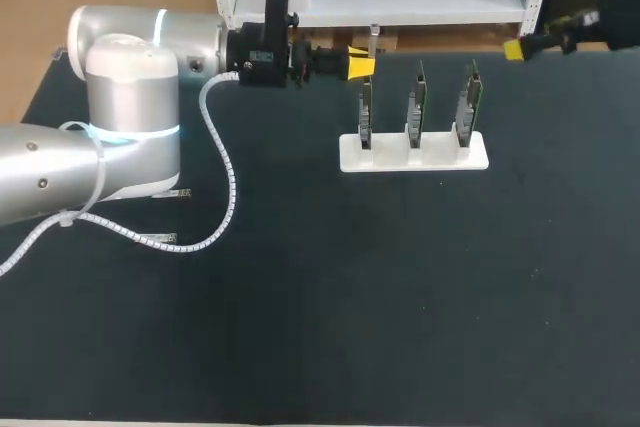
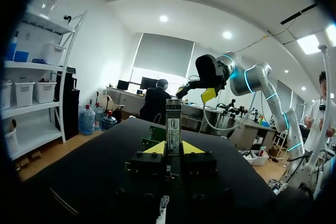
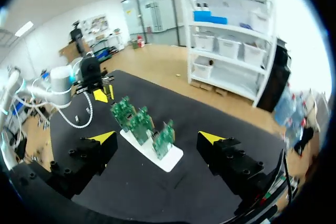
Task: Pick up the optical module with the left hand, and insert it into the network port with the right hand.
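Here, left gripper by the table's back edge, pinching the optical module, right gripper wide open, back right corner, green boards in white stand.

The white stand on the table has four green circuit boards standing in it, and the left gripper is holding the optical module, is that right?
Not quite. The white stand has three green circuit boards standing in it, not four; the head view shows this. The rest holds: the left gripper is shut on the optical module.
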